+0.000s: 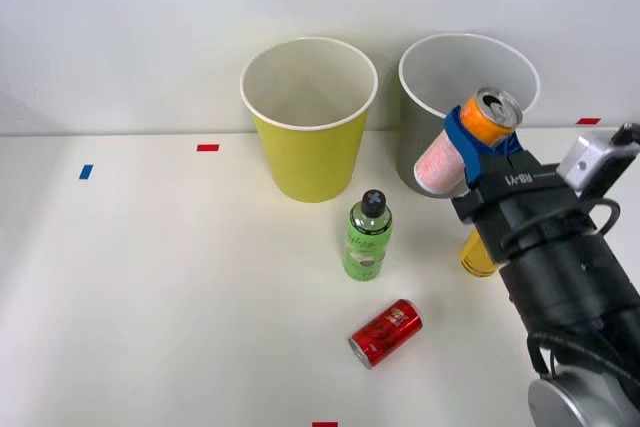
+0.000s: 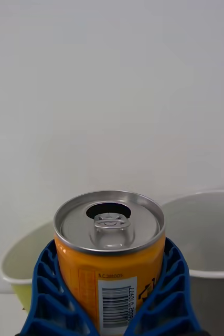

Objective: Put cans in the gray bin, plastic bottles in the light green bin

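Note:
My right gripper [image 1: 470,143] is shut on the pink and orange can [image 1: 470,137], holding it tilted in the air in front of the gray bin [image 1: 470,59]. In the wrist view the can [image 2: 109,247] sits between my blue fingers [image 2: 46,294], silver lid up, with the gray bin [image 2: 206,236] and the light green bin [image 2: 17,268] behind it. The light green bin [image 1: 308,112] stands left of the gray one. A green plastic bottle [image 1: 367,237] stands upright on the table. The red can [image 1: 386,332] lies on its side nearer me. A yellow-orange bottle [image 1: 474,257] is mostly hidden behind my arm.
Both bins stand at the back of the white table against a pale wall. Small red tape marks [image 1: 207,147] and a blue mark [image 1: 86,171] lie on the table. The left half of the table is bare.

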